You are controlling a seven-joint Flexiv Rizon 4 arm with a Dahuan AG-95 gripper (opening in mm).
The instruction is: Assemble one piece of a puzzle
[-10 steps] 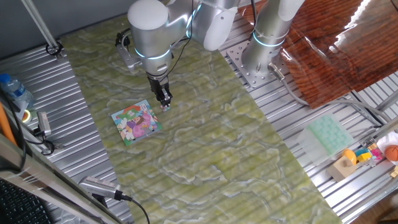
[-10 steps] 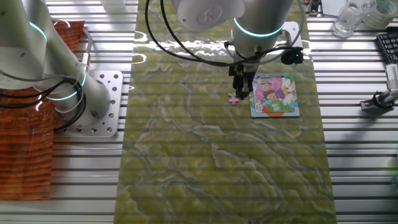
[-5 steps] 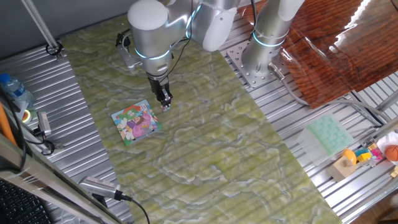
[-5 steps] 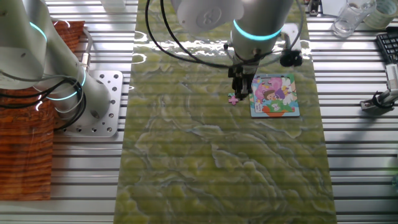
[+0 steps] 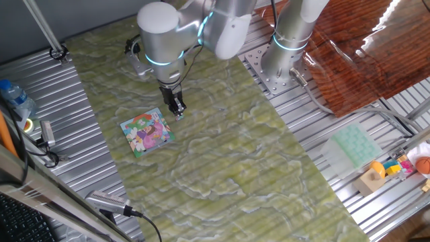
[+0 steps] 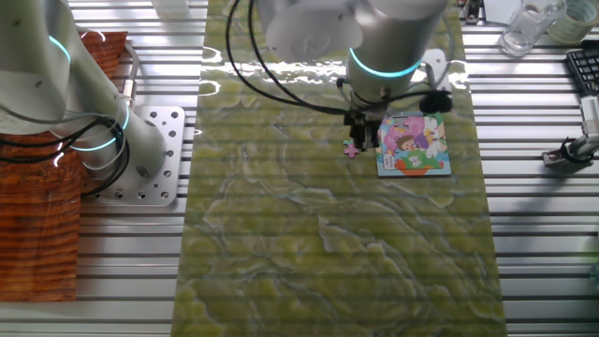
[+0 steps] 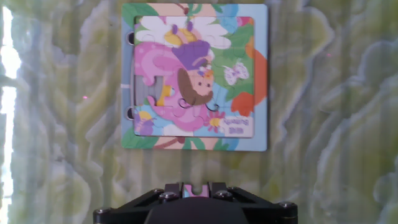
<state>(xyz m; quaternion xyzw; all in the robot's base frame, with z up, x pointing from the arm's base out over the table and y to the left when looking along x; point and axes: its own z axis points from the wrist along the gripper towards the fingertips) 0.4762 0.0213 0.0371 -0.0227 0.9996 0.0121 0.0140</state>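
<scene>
The black two-finger gripper [image 6: 363, 142] hangs over the green marbled mat [image 5: 222, 161], its jaws narrow and closed on the tiny pink-and-white jigsaw piece [image 6: 351, 148] (in the hand view only a sliver of pink [image 7: 195, 189] shows between the fingertips). Whether the piece touches the mat or hangs just above it is hard to tell from the fixed cameras. The small square cartoon puzzle with a blue edge [image 7: 194, 76] lies flat on the mat just beside the gripper [image 5: 177, 107], apart from the piece. A grey gap at its left side [image 7: 142, 94] marks an unfilled spot.
</scene>
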